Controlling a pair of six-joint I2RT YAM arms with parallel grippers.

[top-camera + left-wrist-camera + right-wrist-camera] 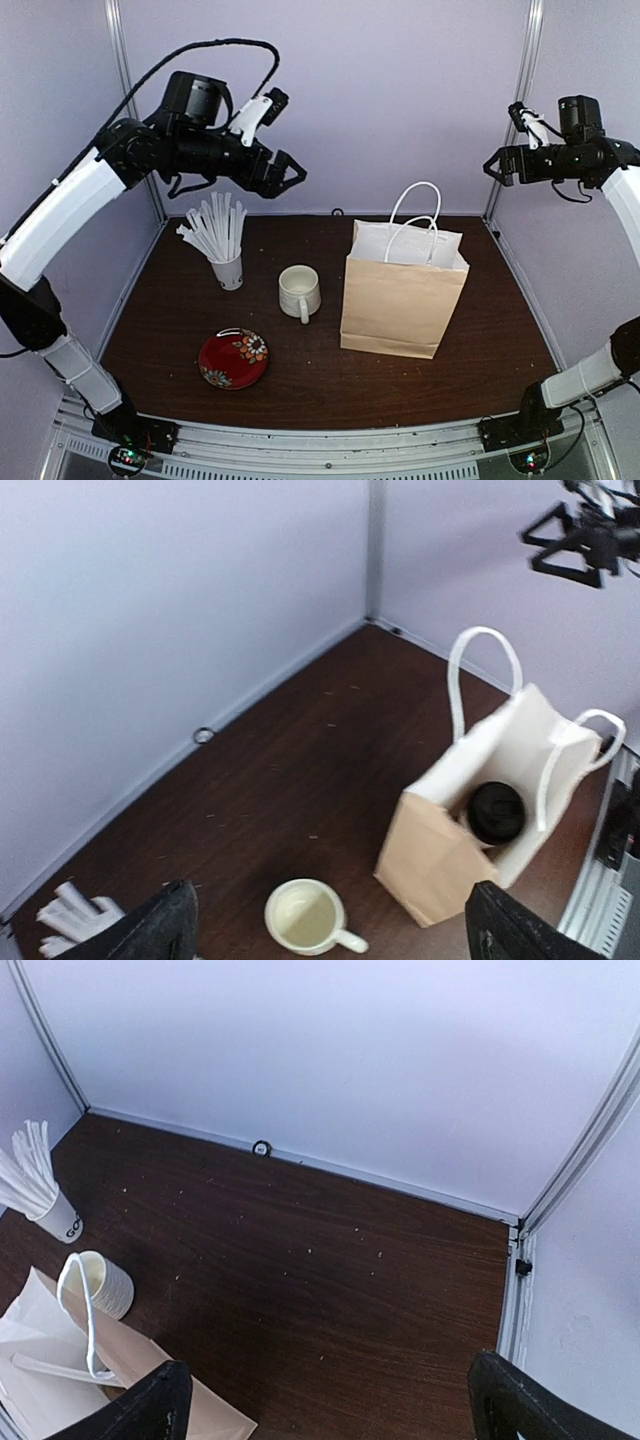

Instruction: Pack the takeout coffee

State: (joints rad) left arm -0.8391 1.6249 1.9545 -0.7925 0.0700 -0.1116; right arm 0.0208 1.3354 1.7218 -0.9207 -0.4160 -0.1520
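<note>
From above: found left tool and right tool high over table, both spread wide, holding nothing. At left wrist: saw takeout coffee, black lid up, inside paper bag. At right wrist: saw bag and mug; could not see coffee.
</note>
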